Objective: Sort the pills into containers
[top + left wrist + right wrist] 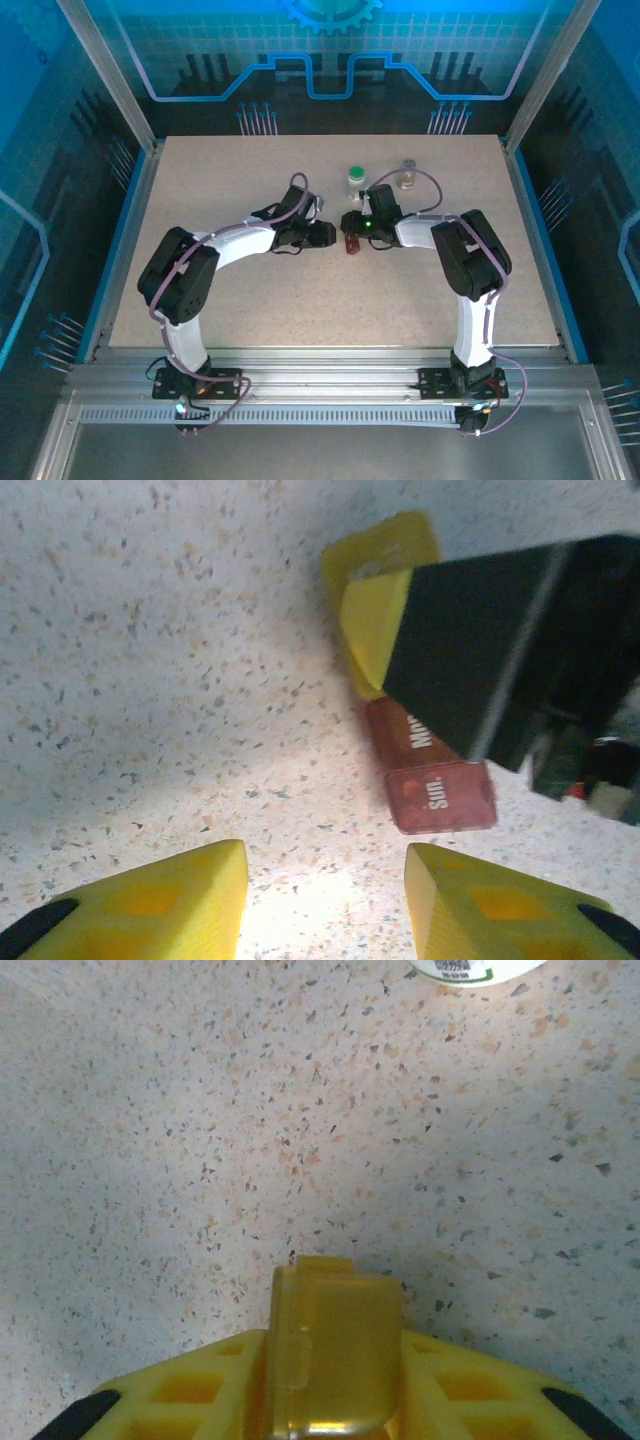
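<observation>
Right claw [335, 1355] is clamped on the yellow-amber end of the pill [340, 1300] organizer — the red-brown end [432, 780] lies on the worktop [150, 680] just ahead of the left claw [325, 875], parted and empty. The white bottle [357, 180] and amber vial [407, 175] stand just beyond.

Robot laboratory test cell: silver aluminium-profile frame [330, 372] is enclosing a speckled beige stone-look tabletop [300, 300]; blue-lit translucent wall panels [420, 40] (gear emblem glowing above) are surrounding it.
</observation>
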You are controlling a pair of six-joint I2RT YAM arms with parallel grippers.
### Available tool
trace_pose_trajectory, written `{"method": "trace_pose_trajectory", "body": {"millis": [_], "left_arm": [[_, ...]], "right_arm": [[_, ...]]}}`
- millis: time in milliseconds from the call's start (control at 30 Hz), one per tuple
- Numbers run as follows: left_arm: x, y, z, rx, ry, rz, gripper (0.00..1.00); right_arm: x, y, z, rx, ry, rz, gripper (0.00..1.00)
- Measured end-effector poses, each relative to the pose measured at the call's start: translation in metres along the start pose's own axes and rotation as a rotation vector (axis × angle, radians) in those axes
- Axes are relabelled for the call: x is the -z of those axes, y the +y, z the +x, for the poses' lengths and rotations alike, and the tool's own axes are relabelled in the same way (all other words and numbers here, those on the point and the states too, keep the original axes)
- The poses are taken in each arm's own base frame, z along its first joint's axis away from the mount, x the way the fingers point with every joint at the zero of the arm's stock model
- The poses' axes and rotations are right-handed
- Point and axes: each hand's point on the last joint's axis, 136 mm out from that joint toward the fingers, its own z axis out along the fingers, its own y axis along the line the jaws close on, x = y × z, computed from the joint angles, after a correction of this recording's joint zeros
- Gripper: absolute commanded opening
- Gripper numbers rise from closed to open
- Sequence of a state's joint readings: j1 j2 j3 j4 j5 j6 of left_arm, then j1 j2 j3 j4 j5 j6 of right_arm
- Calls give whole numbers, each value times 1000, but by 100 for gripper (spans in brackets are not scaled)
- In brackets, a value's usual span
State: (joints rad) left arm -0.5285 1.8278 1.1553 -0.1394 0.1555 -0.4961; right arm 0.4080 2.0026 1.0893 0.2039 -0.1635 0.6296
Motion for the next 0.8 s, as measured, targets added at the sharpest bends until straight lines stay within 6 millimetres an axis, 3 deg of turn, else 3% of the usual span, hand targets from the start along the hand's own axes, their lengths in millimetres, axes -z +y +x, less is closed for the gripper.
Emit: {"method": "trace_pose_trajectory", "body": {"millis": [100,300,500,800], "left_arm": [[0,-3,0,-2,-4,10,48],[-6,-5,19,-8,41,39,48],[-7,-14,29,-24,64,96,50],[5,-46,32,-23,30,265,54]], "right_arm": [[5,0,3,-32,-25,-50,28],[22,-2,12,-167,-85,-193,17],[36,-1,17,-294,-113,-282,14],[84,36,-13,-328,-252,-456,12]]}}
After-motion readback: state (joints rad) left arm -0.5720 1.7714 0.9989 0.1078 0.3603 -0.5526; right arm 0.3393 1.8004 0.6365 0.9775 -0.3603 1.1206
